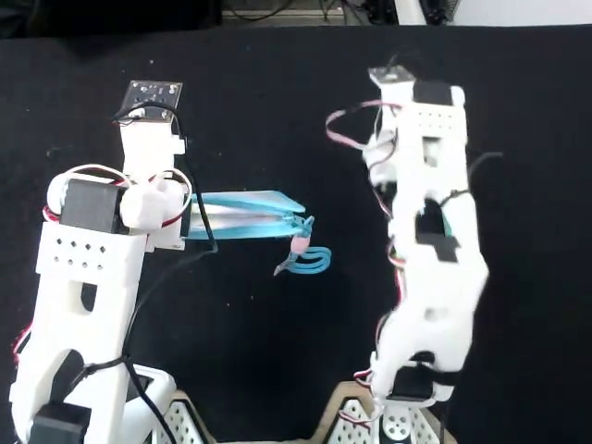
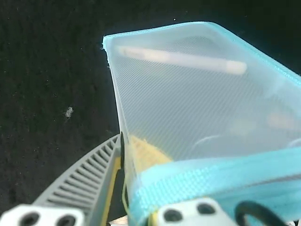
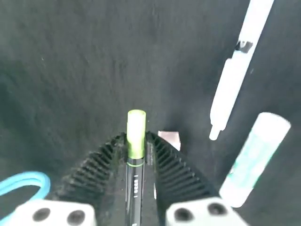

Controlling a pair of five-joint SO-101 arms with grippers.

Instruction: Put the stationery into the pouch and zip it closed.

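Note:
A translucent light-blue pouch (image 1: 245, 215) is held above the black table, its zip edge toward the left arm. My left gripper (image 2: 123, 141) is shut on the pouch (image 2: 197, 108) at the corner of its zip band. Inside the pouch lies a white pen (image 2: 183, 59). The zip's pink puller and blue loop (image 1: 305, 257) trail off the pouch's far end. My right gripper (image 3: 136, 141) is shut on a dark pen with a lime-green cap (image 3: 136, 129), held a little above the table. The right arm (image 1: 430, 231) stands to the pouch's right.
On the table beyond the right gripper lie a white pen (image 3: 237, 70), a white and green glue stick (image 3: 256, 157) and a small pale eraser (image 3: 169, 138). The blue loop (image 3: 21, 186) shows at the side. Black cloth (image 1: 277, 111) covers the table.

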